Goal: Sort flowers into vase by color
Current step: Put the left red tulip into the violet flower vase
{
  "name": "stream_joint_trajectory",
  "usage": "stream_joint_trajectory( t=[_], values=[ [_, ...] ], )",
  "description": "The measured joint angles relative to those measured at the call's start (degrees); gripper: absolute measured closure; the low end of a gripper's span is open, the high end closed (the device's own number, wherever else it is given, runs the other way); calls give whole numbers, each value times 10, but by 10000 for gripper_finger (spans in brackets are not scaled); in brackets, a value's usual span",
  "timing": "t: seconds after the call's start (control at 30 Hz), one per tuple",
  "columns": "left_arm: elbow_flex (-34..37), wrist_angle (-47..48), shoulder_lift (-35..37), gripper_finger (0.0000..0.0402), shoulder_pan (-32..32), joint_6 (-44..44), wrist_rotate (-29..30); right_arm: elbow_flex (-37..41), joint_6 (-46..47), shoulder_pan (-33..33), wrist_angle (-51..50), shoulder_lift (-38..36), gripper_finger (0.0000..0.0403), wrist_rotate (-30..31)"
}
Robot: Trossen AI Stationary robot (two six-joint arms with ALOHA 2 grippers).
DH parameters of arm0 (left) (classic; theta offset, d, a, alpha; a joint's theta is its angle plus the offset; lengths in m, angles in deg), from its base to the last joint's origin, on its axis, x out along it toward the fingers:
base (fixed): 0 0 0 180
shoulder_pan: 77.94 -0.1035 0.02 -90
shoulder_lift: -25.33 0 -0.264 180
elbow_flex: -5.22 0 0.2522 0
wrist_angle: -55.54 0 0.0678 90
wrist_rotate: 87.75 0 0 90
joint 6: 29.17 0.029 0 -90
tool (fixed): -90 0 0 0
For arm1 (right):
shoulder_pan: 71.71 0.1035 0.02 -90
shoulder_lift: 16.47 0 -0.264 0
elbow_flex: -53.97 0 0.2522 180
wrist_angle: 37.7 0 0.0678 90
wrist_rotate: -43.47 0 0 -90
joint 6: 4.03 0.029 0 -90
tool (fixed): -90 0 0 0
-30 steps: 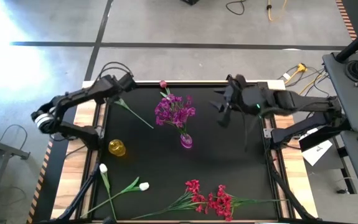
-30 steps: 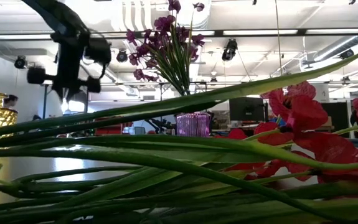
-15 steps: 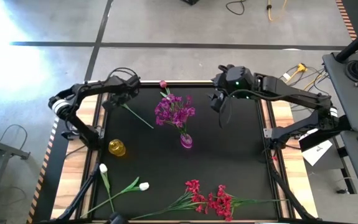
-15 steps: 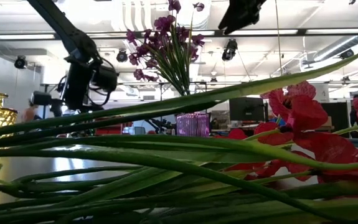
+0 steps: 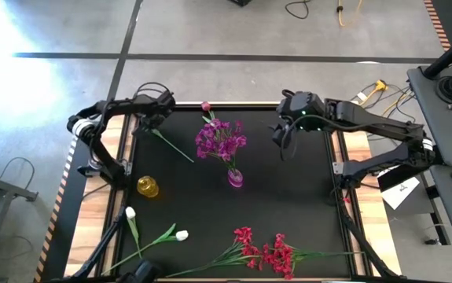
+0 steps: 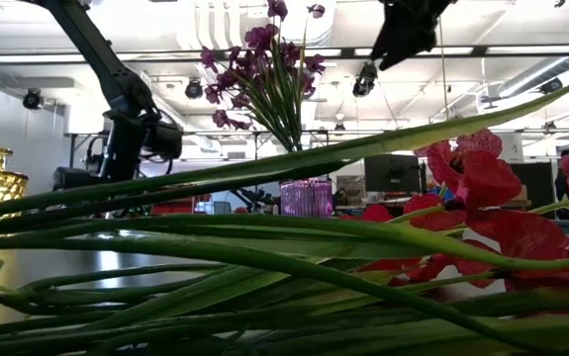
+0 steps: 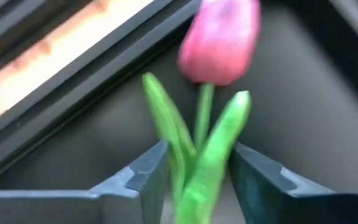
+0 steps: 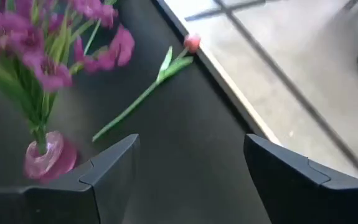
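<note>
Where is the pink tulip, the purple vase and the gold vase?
pink tulip (image 7: 219,40), left wrist view, on the bud.
purple vase (image 5: 235,178), high view, on its round glass body.
gold vase (image 5: 148,186), high view, on its top.

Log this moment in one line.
left gripper open astride pink tulip stem | right gripper open, raised near purple flowers

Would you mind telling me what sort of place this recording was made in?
Probably a robotics lab or workshop: a bare concrete floor with loose cables around the black table, and exposed ceiling ducts.
</note>
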Motion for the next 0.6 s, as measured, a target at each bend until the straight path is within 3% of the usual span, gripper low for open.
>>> stream_joint_trajectory(
  t=[0.33, 0.5, 0.6],
  values=[
    [39, -47, 16, 390, 19, -15, -9, 1, 65, 63, -38, -45, 165, 0],
    [110, -124, 86, 394, 44, -58, -29, 2, 106, 105, -38, -68, 184, 0],
    [155, -174, 151, 399, 73, -29, -31, 2, 131, 142, -29, -79, 192, 0]
  ],
)
